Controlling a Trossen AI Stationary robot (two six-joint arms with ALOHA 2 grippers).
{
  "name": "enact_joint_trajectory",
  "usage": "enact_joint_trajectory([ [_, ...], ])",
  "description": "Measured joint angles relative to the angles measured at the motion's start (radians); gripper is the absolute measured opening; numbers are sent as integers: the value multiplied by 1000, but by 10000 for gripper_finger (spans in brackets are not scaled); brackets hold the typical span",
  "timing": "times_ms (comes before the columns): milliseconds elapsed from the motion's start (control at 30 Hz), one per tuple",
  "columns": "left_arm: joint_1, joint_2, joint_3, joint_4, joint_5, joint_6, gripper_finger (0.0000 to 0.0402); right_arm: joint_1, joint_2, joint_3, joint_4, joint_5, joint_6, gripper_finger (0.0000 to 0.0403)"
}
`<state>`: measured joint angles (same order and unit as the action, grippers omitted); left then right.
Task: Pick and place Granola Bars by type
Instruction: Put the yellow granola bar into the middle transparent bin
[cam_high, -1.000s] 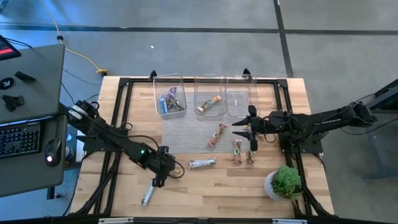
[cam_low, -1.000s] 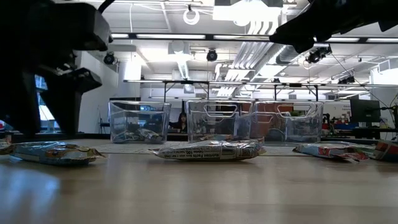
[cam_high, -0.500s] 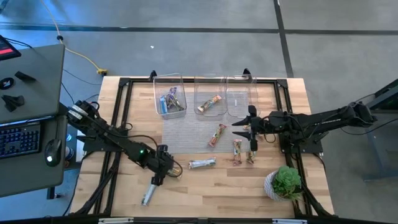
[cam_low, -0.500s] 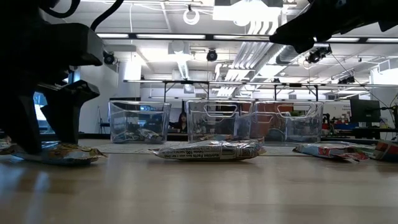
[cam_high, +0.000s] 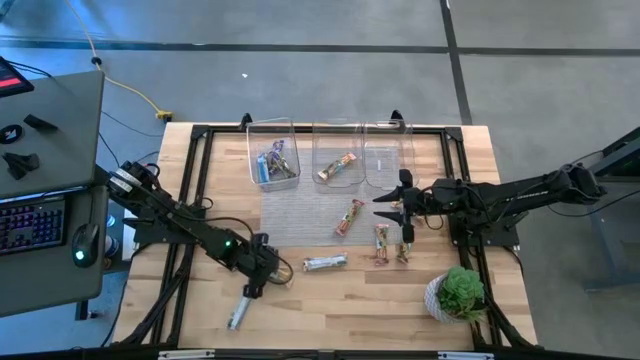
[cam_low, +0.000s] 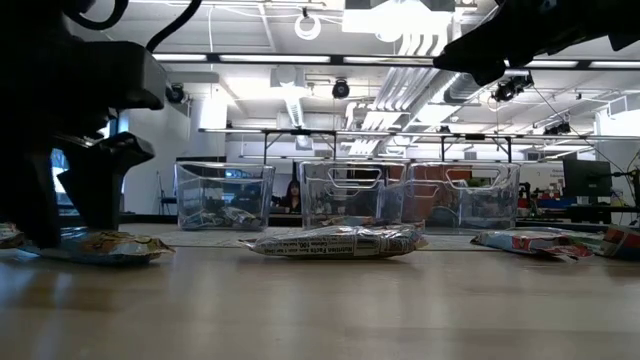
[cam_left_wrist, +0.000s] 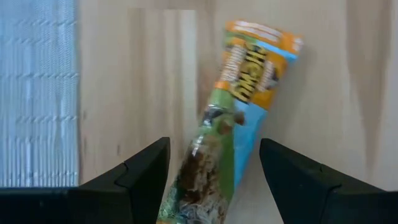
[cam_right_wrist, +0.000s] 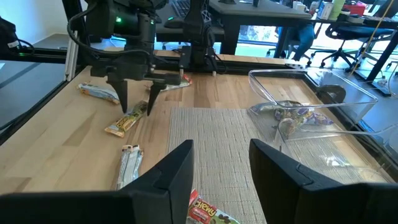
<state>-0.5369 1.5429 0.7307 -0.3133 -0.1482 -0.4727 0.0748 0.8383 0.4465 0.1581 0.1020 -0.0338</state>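
An orange, green and blue granola bar (cam_left_wrist: 242, 93) lies flat on the wood near the table's front left (cam_high: 238, 312). My left gripper (cam_left_wrist: 214, 146) is open and points steeply down, one finger on each side of the bar's end (cam_low: 68, 235); I see no touch. A silver-white bar (cam_high: 325, 263) lies at the front middle, a red-orange-green bar (cam_high: 349, 217) on the grey mat, and two more bars (cam_high: 381, 245) to its right. My right gripper (cam_high: 400, 207) hovers open above those, holding nothing (cam_right_wrist: 221, 155).
Three clear bins stand in a row at the back: the left bin (cam_high: 272, 158) holds several bars, the middle bin (cam_high: 339, 165) one bar, beside it the right bin (cam_high: 388, 160). A green potted plant (cam_high: 458, 293) sits front right. Another wrapped bar (cam_right_wrist: 96, 92) lies beyond my left gripper.
My left gripper has sunk a little toward the table, staying open, so that its fingers now stand on either side of the orange-green bar. The bar has not moved.
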Motion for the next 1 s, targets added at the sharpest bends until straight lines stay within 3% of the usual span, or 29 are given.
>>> enact_joint_trajectory([
  [267,0,1,0,5,48,179,243,0,0,0,0,0,0,140],
  [600,0,78,5,15,-10,154,240,0,0,-1,-11,0,0,140],
  [1000,0,79,4,43,-36,72,150,0,0,-1,-12,0,0,140],
])
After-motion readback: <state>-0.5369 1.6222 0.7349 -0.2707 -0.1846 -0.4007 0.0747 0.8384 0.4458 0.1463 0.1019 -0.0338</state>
